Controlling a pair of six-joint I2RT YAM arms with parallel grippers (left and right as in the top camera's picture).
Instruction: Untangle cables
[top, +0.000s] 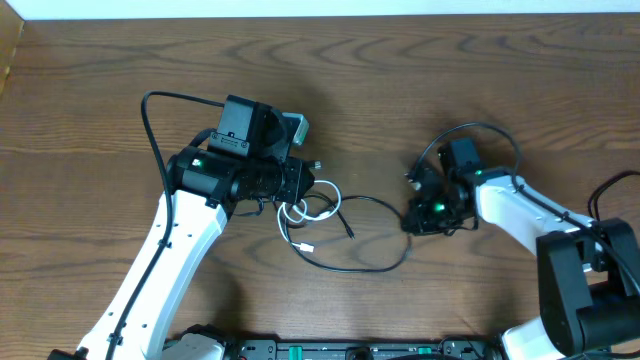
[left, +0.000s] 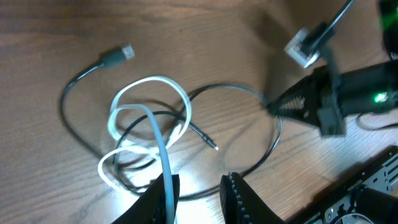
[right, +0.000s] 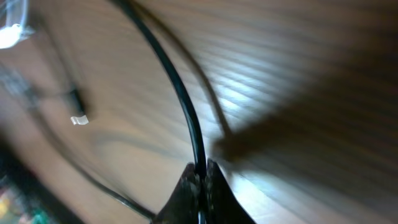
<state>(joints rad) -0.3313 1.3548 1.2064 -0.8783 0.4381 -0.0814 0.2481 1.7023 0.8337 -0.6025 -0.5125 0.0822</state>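
Right jaws pinching black cable (right: 175, 87) running leftward toward white cable (left: 149, 80) loops; left jaws part-spread.

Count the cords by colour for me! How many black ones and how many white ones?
black cable: 1
white cable: 1
Total: 2

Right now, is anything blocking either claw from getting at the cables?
Nothing visible does. The right gripper is shut on the black cable. The white cable lies against one finger of the left gripper, whose jaws stand apart.
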